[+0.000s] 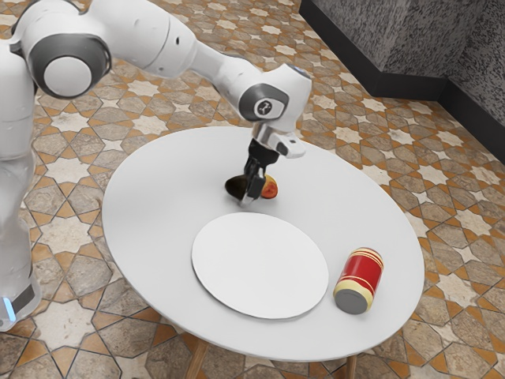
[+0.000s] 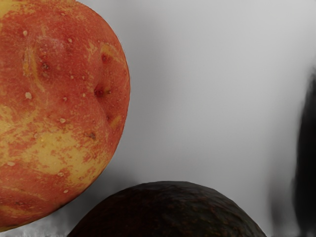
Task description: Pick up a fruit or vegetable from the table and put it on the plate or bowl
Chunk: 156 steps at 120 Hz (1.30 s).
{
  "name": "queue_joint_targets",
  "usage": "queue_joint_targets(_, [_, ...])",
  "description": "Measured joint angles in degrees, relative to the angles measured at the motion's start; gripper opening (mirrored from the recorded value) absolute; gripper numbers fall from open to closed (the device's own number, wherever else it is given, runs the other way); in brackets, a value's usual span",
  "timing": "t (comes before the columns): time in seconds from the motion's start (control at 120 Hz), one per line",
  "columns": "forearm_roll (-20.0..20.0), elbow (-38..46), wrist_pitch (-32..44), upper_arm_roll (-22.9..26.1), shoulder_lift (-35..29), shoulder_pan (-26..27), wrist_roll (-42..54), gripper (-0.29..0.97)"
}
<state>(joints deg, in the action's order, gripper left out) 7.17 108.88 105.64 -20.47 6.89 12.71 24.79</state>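
A dark avocado (image 1: 234, 187) and a red-and-yellow fruit (image 1: 271, 189) lie side by side on the round white table (image 1: 158, 197), just behind the flat white plate (image 1: 260, 264). My gripper (image 1: 251, 197) points straight down between the two, its tips near the tabletop, open and holding nothing. In the wrist view the red-and-yellow fruit (image 2: 54, 113) looms close beside the hand, and the avocado (image 2: 168, 212) sits just under it. One dark finger (image 2: 307, 148) shows on the side away from the red fruit.
A red can with a cream lid (image 1: 359, 280) lies on its side at the exterior view's right of the plate. The table stands on a patterned tile floor, with a dark wall at the upper right.
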Motion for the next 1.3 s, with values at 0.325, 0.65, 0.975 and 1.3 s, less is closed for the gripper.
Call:
queue_joint_targets(0.325, [-0.33,-0.57,-1.22,0.43,-4.27,9.12,-0.18,0.34])
queue_joint_targets(0.65, [-0.43,-2.32,-0.78,0.86,-3.16,16.82,-1.58,0.31])
queue_joint_targets(0.975, [-0.45,-6.88,-0.70,1.31,0.34,16.73,-2.52,0.34])
queue_joint_targets(1.3, [0.16,-9.98,-0.73,1.31,3.40,16.05,-1.98,0.64])
